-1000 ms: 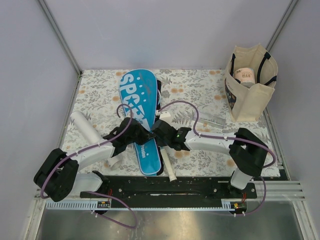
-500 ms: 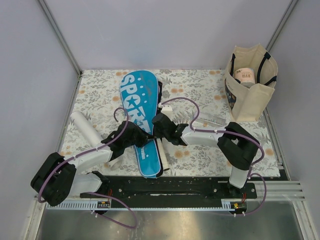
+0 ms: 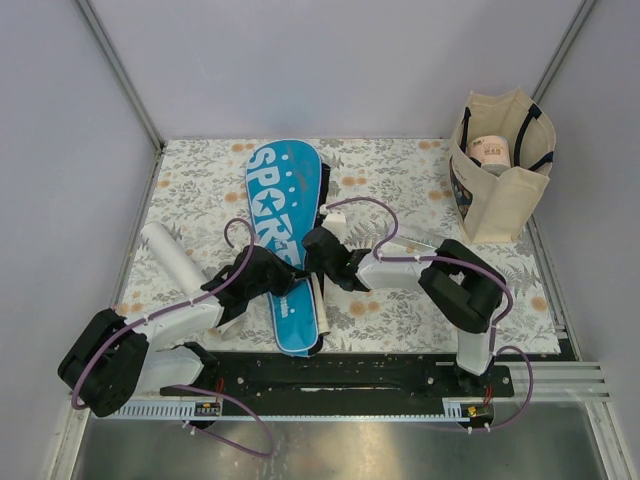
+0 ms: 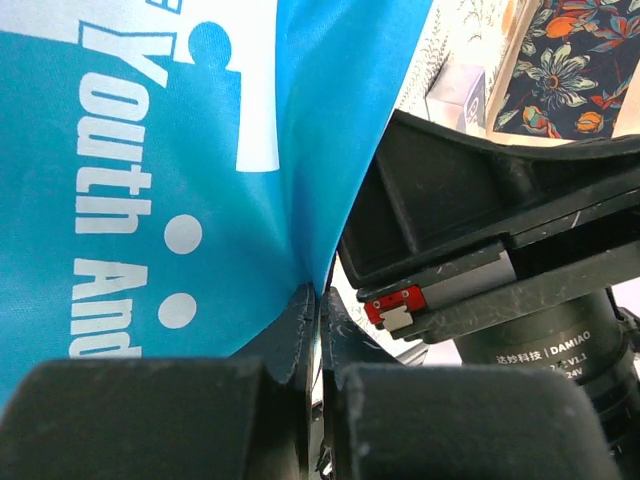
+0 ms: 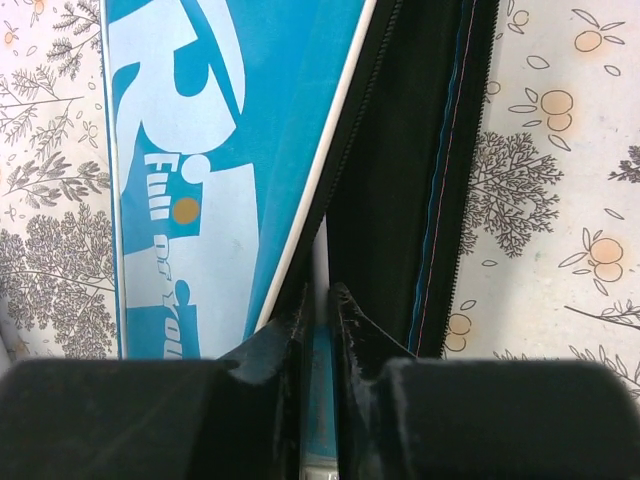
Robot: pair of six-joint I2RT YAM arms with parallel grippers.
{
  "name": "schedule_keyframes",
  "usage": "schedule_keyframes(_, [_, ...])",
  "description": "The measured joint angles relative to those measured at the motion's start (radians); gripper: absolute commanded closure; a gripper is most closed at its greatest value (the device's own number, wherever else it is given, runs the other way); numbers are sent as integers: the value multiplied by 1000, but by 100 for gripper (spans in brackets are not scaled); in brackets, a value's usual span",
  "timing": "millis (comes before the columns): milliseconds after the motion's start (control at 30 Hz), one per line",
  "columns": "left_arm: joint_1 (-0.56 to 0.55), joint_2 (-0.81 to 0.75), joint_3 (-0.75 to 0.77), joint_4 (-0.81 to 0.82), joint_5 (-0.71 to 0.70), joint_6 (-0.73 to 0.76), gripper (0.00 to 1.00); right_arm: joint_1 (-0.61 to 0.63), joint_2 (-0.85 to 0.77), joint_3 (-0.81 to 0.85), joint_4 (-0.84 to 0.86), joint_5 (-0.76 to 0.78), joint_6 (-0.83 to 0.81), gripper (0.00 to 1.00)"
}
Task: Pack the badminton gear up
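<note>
L gripper [image 4: 318, 300] clenched on edge fabric of blue racket-shaped "SPORT" cover [image 3: 283, 215], pinching a fold nr its narrow end. R gripper [image 5: 320, 300] sits at the same, black zip-side edge, jaws nearly together w/ a thin pale strip between; can't tell if it's gripped. Cover lies mid-table on floral cloth [image 3: 400, 170], wide end twd back. By narrow end a white racket handle [image 3: 319, 318] sticks out. To L, apart, lies white cylindrical tube [image 3: 172, 258]. Far R stands beige cloth tote [image 3: 500, 200].
</note>
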Motion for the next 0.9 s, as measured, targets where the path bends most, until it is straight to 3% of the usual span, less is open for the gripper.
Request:
schedule_keyframes(100, [-2,0,-4,-5,-15,4,100,-6,7,-2,14,-14,4,58])
schedule_keyframes(233, [-6,0,-5,-6,-24,12,100,-25,-18,-22,8,-59,-4,46])
schedule_keyframes(567, [-11,1,-5,-6,-25,35,100,-51,-325,-238,-57,-352,-38,47])
schedule_keyframes(900, [-11,1,-5,-6,-28,45,100,-50,-371,-427,-68,-539,-37,46])
